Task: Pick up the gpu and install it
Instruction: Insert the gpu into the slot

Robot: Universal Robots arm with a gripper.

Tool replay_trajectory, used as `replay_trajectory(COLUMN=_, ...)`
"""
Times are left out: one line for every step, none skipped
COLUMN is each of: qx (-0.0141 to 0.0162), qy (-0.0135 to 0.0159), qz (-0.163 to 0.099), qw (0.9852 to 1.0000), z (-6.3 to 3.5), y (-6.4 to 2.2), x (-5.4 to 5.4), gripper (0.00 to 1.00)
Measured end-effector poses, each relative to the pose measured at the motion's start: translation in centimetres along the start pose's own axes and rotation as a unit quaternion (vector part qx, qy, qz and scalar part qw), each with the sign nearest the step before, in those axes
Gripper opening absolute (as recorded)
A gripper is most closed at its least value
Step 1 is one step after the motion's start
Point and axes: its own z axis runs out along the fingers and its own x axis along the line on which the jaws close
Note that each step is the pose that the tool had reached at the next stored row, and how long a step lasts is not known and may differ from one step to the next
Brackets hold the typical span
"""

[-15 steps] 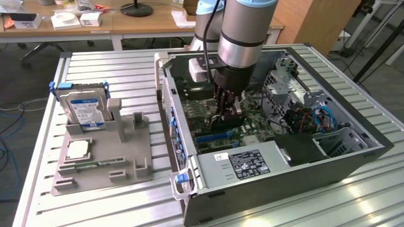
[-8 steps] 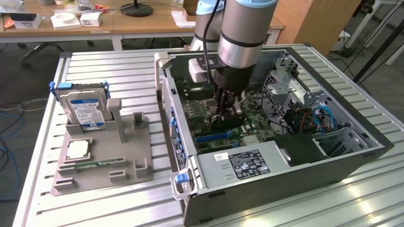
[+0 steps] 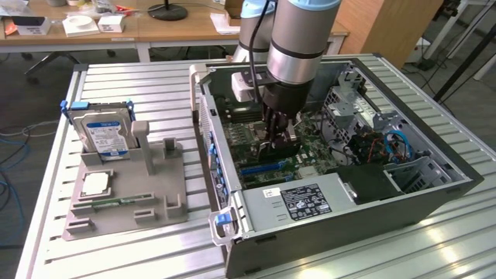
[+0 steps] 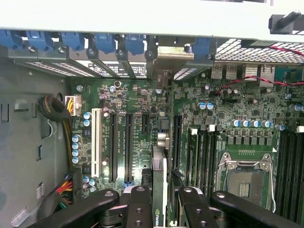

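Note:
The gpu (image 4: 159, 178) is seen edge-on in the wrist view, standing upright between my gripper's (image 4: 164, 209) black fingers (image 4: 137, 206), which are shut on it. It hangs just over the motherboard's long black expansion slots (image 4: 128, 147), lined up along them and pointing toward the case's rear slot openings. In the exterior view my gripper (image 3: 279, 142) reaches down inside the open computer case (image 3: 434, 192), and the gpu (image 3: 280, 156) shows as a dark slab under the fingers, low over the green board. Whether it touches a slot is hidden.
Inside the case lie an empty CPU socket (image 4: 244, 183), memory slots (image 4: 202, 156), cable bundles (image 3: 391, 145) and the power supply (image 3: 302, 200). Beside the case, a grey fixture (image 3: 155, 203) holds a hard drive (image 3: 104, 136), a CPU chip (image 3: 94, 183) and a memory stick (image 3: 116, 202).

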Motion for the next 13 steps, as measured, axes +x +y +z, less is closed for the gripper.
replay_trajectory(qx=0.0, qy=0.0, qz=0.0, qw=1.0, z=0.01, y=0.0, x=0.0, gripper=0.26)
replay_trajectory(qx=0.0, qy=0.0, qz=0.0, qw=1.0, z=0.02, y=0.0, x=0.0, gripper=0.26)
replay_trajectory(qx=0.0, qy=0.0001, qz=0.0, qw=1.0, z=0.03, y=0.0, x=0.0, gripper=0.26)
replay_trajectory(qx=0.0, qy=0.0, qz=0.0, qw=1.0, z=0.05, y=0.0, x=0.0, gripper=0.26)
replay_trajectory(qx=0.0, qy=0.0, qz=0.0, qw=1.0, z=0.06, y=0.0, x=0.0, gripper=0.26)
replay_trajectory(qx=0.0, qy=0.0, qz=0.0, qw=1.0, z=0.06, y=0.0, x=0.0, gripper=0.26)
replay_trajectory(qx=0.0, qy=0.0, qz=0.0, qw=1.0, z=0.07, y=0.0, x=0.0, gripper=0.26)
replay_trajectory(qx=0.0, qy=0.0, qz=0.0, qw=1.0, z=0.06, y=0.0, x=0.0, gripper=0.26)
replay_trajectory(qx=0.0, qy=0.0, qz=0.0, qw=1.0, z=0.07, y=0.0, x=0.0, gripper=0.26)
replay_trajectory(qx=0.0, qy=0.0, qz=0.0, qw=1.0, z=0.1, y=0.0, x=0.0, gripper=0.26)
replay_trajectory(qx=-0.0002, qy=-0.0002, qz=0.0, qw=1.0, z=0.14, y=0.0, x=0.0, gripper=0.26)
replay_trajectory(qx=-0.0006, qy=-0.0001, qz=0.0, qw=1.0, z=0.17, y=0.01, x=0.0, gripper=0.26)
replay_trajectory(qx=-0.0011, qy=0.0, qz=0.0, qw=1.0, z=0.2, y=0.01, x=0.0, gripper=0.26)
